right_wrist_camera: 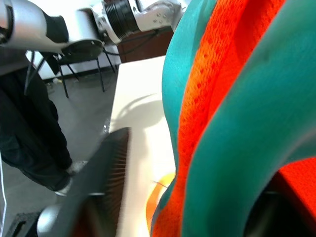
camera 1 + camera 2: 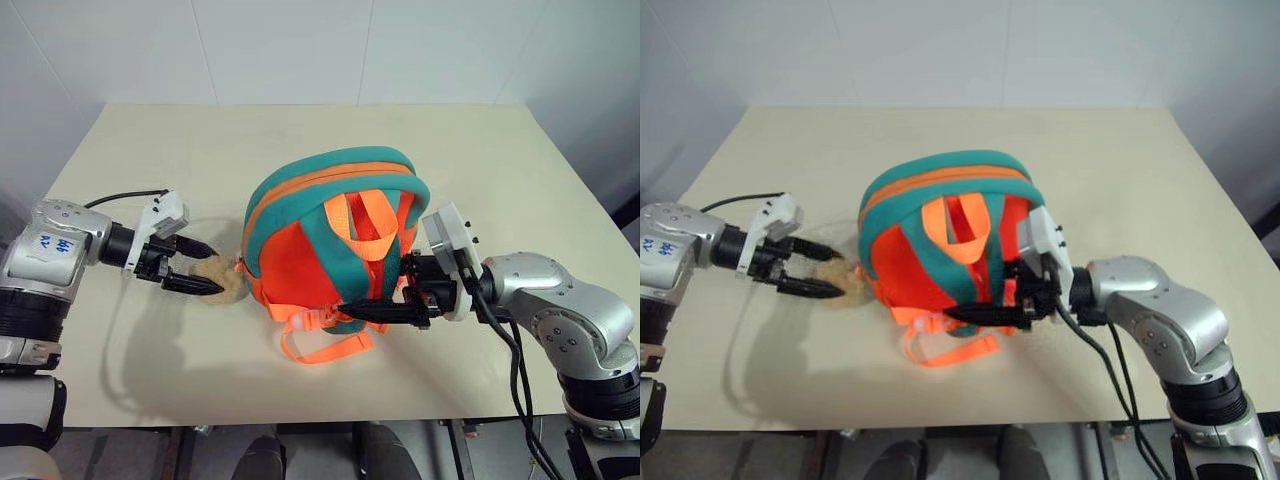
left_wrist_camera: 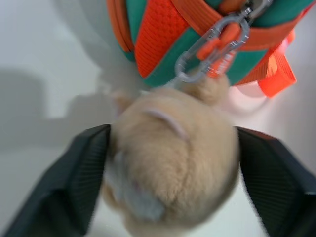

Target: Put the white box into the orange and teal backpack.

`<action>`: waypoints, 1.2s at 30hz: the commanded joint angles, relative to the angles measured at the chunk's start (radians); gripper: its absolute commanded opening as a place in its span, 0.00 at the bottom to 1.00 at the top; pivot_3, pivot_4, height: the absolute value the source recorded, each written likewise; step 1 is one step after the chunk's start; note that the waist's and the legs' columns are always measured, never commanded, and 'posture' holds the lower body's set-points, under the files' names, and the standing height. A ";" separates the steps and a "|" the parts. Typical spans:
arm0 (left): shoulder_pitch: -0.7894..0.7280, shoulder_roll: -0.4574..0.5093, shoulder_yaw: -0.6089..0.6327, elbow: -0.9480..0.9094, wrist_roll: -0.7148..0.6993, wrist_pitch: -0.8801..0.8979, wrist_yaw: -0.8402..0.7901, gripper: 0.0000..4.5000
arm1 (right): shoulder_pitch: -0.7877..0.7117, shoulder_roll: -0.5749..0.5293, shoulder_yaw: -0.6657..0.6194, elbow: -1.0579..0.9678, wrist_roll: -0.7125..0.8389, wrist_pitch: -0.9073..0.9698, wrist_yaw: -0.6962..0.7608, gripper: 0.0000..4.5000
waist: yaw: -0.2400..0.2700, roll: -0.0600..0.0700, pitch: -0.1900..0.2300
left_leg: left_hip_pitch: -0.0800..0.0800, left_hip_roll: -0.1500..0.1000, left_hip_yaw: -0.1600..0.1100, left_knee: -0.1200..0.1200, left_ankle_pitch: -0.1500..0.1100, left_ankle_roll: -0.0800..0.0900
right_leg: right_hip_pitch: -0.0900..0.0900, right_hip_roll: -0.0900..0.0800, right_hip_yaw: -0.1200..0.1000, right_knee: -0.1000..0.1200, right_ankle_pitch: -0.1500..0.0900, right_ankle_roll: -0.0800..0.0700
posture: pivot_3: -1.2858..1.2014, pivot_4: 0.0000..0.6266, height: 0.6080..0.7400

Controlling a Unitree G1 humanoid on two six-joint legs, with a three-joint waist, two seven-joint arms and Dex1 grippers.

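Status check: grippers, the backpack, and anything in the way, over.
Left gripper open around the plush ball. Right gripper open at the orange and teal backpack, straps facing the camera. Nothing in the way.

Backpack [image 2: 335,245] between both spread hands

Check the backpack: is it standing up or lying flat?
Standing up. The orange and teal backpack sits on its base on the table, domed top uppermost, straps facing the camera.

You will see silver forearms, black cables, white wrist camera housings and a blue-marked label [image 2: 47,241] (left forearm).
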 commanded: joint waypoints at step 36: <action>0.325 -0.053 0.658 -0.061 -0.372 -0.321 0.023 1.00 | 0.190 -0.318 -0.379 0.302 -0.253 -0.284 0.114 1.00 | -0.002 0.000 0.000 | 0.004 0.000 0.001 0.000 -0.001 0.002 | 0.005 -0.001 0.000 -0.002 0.000 0.000 | 0.52 0.24 1.00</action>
